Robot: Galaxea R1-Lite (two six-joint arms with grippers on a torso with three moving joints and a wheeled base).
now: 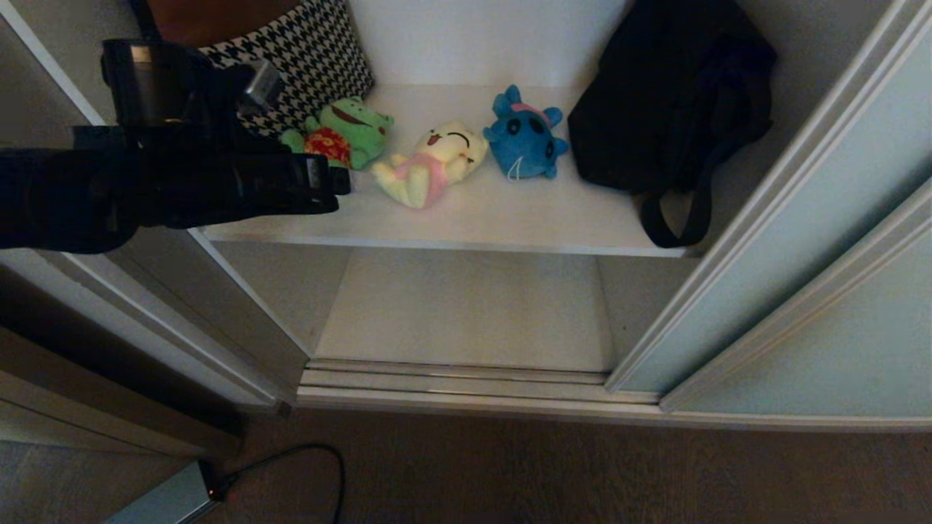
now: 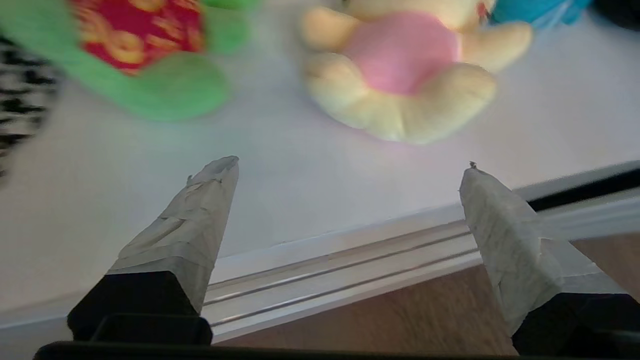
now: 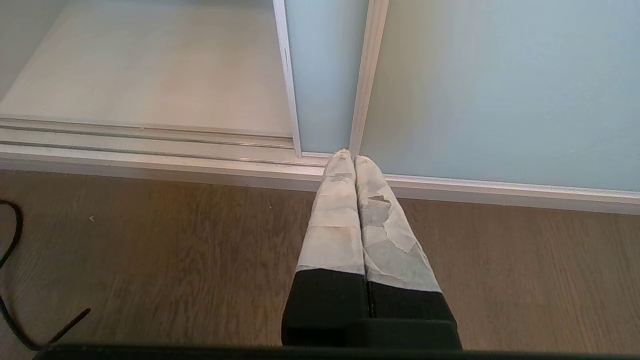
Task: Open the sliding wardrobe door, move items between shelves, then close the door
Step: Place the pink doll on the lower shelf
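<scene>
- Three plush toys lie in a row on the upper shelf (image 1: pixel 510 218): green frog (image 1: pixel 346 135), pale yellow toy (image 1: pixel 429 164), blue toy (image 1: pixel 524 138).
- Left tool (image 2: pixel 350 165) hovers at the shelf's front edge, fingers spread wide, empty, near the yellow toy.
- Right tool (image 3: pixel 354 160) hangs closed above the floor (image 3: pixel 150 250), by the sliding wardrobe door (image 1: pixel 823 240), which stands open at right.

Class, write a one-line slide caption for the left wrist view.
Open left gripper above the shelf's front edge, facing the yellow plush and green frog plush.
</scene>
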